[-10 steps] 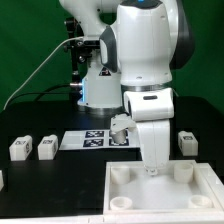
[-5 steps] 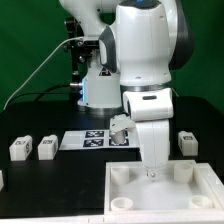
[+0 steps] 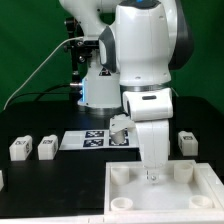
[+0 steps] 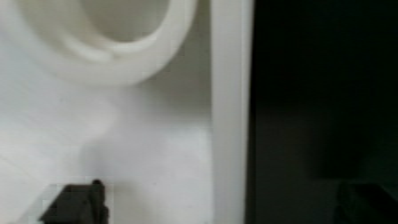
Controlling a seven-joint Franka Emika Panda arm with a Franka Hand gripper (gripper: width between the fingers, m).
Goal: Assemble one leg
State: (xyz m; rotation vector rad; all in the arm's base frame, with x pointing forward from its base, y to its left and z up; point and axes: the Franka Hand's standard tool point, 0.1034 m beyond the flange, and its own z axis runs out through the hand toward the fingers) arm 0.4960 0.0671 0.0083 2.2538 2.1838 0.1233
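Note:
The large white square panel (image 3: pixel 160 195) with corner sockets lies at the front of the black table. My gripper (image 3: pixel 152 172) is lowered onto its far edge, between two sockets. In the wrist view the gripper (image 4: pixel 222 205) is open with the panel's edge between the jaws. One dark fingertip (image 4: pixel 75 203) is over the panel's white surface (image 4: pixel 107 130) near a round socket (image 4: pixel 128 25); the other is over the black table past the panel's edge. Two legs (image 3: pixel 20 149) (image 3: pixel 46 148) stand at the exterior view's left and one leg (image 3: pixel 186 142) at its right, all apart from the gripper.
The marker board (image 3: pixel 92 140) lies flat behind the panel, partly hidden by my arm. The robot's base (image 3: pixel 98 90) and cables stand at the back. Part of another white piece (image 3: pixel 2 180) shows at the left edge.

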